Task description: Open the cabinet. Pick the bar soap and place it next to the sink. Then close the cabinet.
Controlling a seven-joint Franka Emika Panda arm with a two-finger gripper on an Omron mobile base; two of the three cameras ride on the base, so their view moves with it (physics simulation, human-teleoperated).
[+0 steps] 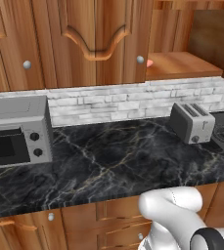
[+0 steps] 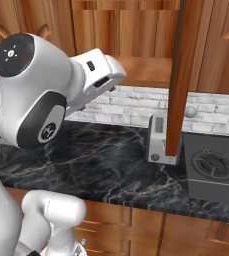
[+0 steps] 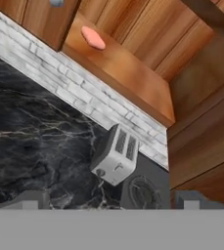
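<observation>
The cabinet (image 1: pixel 182 63) stands with its right door (image 2: pixel 178 75) swung out, edge-on in the right base view, and its wooden shelf (image 3: pixel 123 68) bare to view. The salmon-pink bar soap (image 3: pixel 93 37) lies near the shelf's left end; in the left base view the bar soap (image 1: pixel 149 62) peeks out past the shut door's edge. My gripper (image 3: pixel 110 201) hangs open well short of the shelf, above the counter, with nothing between its fingertips (image 3: pixel 29 200). The sink is out of view.
A grey toaster (image 1: pixel 191 122) stands on the black marble counter (image 1: pixel 108 161) below the shelf, beside a stove burner (image 2: pixel 213 167). A grey toaster oven (image 1: pixel 15 132) fills the counter's left end. The open door's knob (image 2: pixel 191 111) juts out over the toaster.
</observation>
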